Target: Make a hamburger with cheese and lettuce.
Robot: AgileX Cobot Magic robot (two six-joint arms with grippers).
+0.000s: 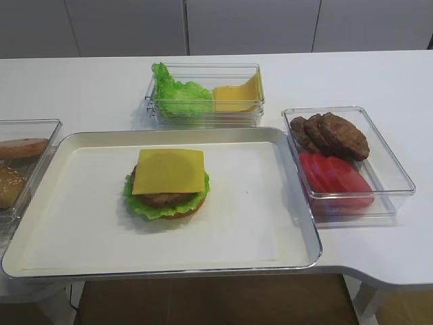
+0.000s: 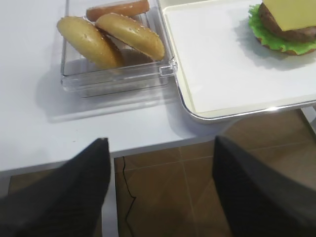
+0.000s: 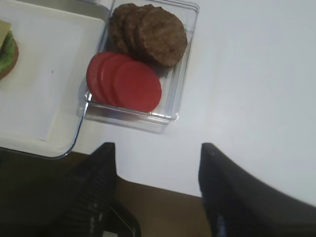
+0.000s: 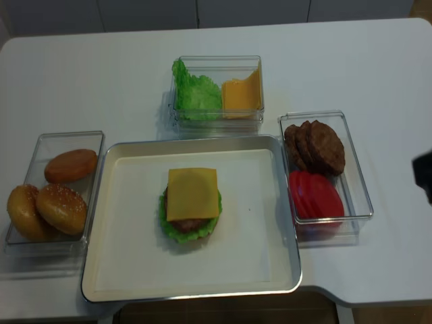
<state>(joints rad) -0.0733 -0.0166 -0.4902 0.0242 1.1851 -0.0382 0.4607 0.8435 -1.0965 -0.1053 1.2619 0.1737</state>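
Note:
The hamburger (image 1: 167,196) sits near the centre of the white tray (image 1: 257,203): bun base, the frilly green lettuce (image 1: 145,208), a brown patty and, flat on top, the square yellow cheese (image 1: 169,170). Neither gripper touches it. My right gripper (image 3: 157,148) hangs open and empty over the table's front edge, just short of the patty and tomato box (image 3: 138,64). My left gripper (image 2: 160,143) is open and empty too, above the front edge near the bun box (image 2: 113,49). The hamburger (image 2: 286,29) shows at the top right of the left wrist view.
A clear box (image 1: 206,95) of spare lettuce leaves and cheese slices stands behind the tray. The box of patties and tomato slices (image 1: 348,159) is to its right, the bun box (image 4: 54,192) to its left. A dark arm part (image 4: 424,175) shows at the far right edge.

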